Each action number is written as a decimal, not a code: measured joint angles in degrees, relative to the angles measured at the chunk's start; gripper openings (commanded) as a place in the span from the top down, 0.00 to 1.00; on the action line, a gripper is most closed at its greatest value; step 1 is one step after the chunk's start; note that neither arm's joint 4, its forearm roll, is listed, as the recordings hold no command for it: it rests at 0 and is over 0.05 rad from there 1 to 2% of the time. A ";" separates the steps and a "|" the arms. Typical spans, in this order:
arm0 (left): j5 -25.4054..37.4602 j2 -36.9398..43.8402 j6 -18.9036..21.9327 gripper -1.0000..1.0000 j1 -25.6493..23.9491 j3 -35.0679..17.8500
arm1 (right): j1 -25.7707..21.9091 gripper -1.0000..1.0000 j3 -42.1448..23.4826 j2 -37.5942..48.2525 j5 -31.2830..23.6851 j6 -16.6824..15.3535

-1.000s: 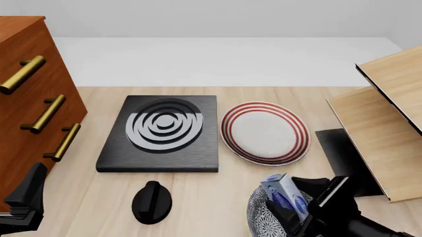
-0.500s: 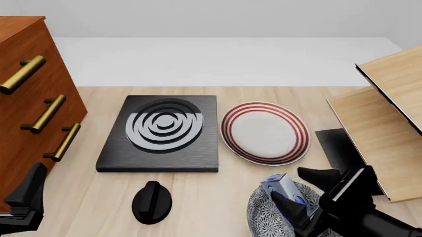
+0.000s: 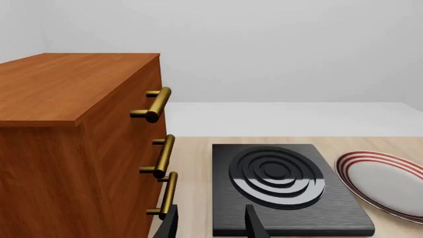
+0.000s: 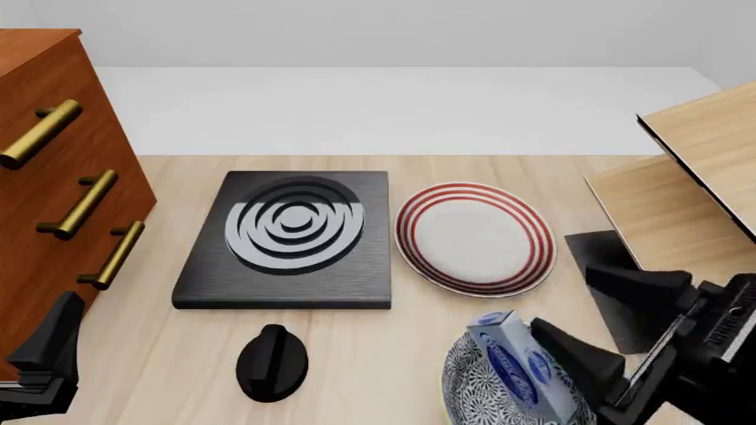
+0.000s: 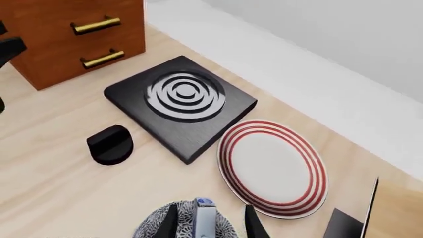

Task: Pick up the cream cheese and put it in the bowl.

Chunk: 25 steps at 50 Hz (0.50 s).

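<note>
Front view: the right gripper point(image 4: 614, 332), jaws wide apart, holds nothing; the blue-and-white cream cheese carton point(image 4: 516, 363) stands in the speckled bowl point(image 4: 473, 390) beside a red-ringed white plate point(image 4: 476, 237).

bowl point(image 4: 470, 382) apparently half below frame edge

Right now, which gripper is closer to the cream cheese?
Right. The right gripper is open just beside the cream cheese, which stands in the bowl. The left gripper sits far off by the drawers.

Both arms are matte black plastic; the right pincer point(image 4: 622, 329) has thick wedge-shaped fingers, the left pincer point(image 4: 48, 354) looks angular.
</note>
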<state>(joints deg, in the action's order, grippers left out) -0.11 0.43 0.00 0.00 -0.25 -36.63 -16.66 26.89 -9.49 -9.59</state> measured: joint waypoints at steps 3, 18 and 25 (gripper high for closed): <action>0.00 0.00 0.00 0.00 0.00 0.00 | -0.06 0.00 -1.08 -2.64 -2.77 -0.34; 0.00 0.00 0.00 0.00 0.00 0.00 | 0.72 0.00 -5.58 -15.01 -14.77 -0.69; 0.00 0.00 0.00 0.00 0.00 0.00 | 1.55 0.00 -7.61 -20.36 -19.95 -0.27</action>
<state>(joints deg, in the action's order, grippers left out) -0.11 0.43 0.00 0.00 -0.25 -35.08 -24.27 6.53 -29.44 -9.87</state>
